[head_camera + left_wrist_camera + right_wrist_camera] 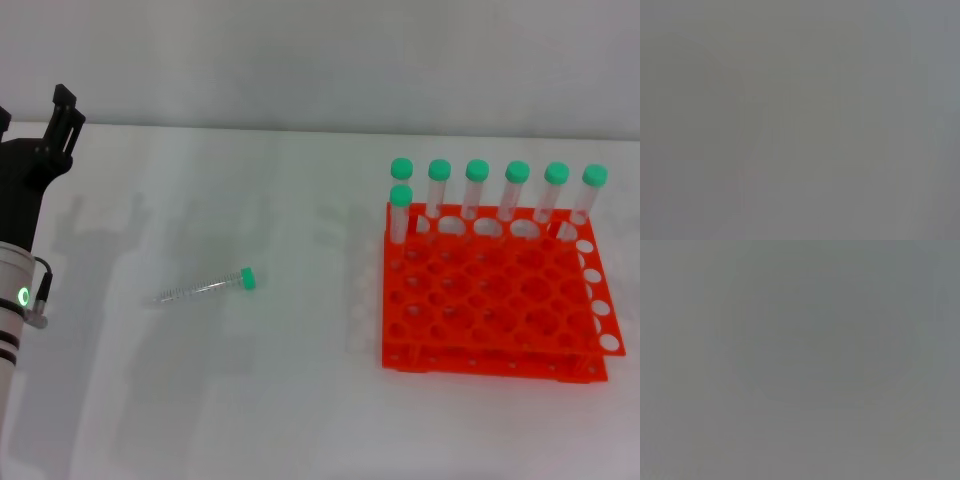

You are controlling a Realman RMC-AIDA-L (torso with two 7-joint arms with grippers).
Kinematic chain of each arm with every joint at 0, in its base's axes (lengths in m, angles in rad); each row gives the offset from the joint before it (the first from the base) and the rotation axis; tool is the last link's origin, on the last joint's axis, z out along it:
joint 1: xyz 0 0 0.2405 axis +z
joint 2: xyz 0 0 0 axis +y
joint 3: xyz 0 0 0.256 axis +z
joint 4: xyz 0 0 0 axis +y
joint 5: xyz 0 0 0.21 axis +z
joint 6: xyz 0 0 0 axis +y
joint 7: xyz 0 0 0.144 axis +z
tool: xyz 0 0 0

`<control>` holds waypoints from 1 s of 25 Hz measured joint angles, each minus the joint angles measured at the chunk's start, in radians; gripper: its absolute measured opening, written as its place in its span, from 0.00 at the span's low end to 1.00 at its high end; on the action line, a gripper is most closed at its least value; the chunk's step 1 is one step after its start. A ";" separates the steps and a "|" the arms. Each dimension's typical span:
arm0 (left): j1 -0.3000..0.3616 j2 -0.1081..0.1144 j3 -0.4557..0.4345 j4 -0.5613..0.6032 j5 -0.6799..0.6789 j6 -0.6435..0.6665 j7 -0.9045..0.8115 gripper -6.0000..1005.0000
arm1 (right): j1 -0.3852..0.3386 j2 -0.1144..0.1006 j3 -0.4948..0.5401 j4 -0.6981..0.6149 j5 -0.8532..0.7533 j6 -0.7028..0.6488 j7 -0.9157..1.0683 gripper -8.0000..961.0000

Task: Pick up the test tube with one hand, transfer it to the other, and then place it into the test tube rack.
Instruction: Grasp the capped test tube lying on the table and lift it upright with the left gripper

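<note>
The test tube lies on its side on the white table, left of centre, with its green cap pointing right. My left gripper, black on a white arm with a green light, is raised at the far left edge, well away from the tube and holding nothing. The orange-red test tube rack stands on the right. My right gripper is out of view. Both wrist views show only plain grey.
Several green-capped tubes stand upright in the rack's back row, and one more stands just in front of them at the rack's left end. A grey wall rises behind the table's far edge.
</note>
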 joint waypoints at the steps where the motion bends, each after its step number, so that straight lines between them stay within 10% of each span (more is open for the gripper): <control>1: 0.000 0.000 0.000 0.000 0.000 0.000 0.000 0.89 | 0.000 0.000 0.000 0.000 0.000 0.000 0.000 0.88; 25: 0.001 0.004 0.004 0.036 0.010 -0.028 -0.006 0.89 | -0.016 0.000 -0.011 -0.003 -0.001 0.049 0.007 0.88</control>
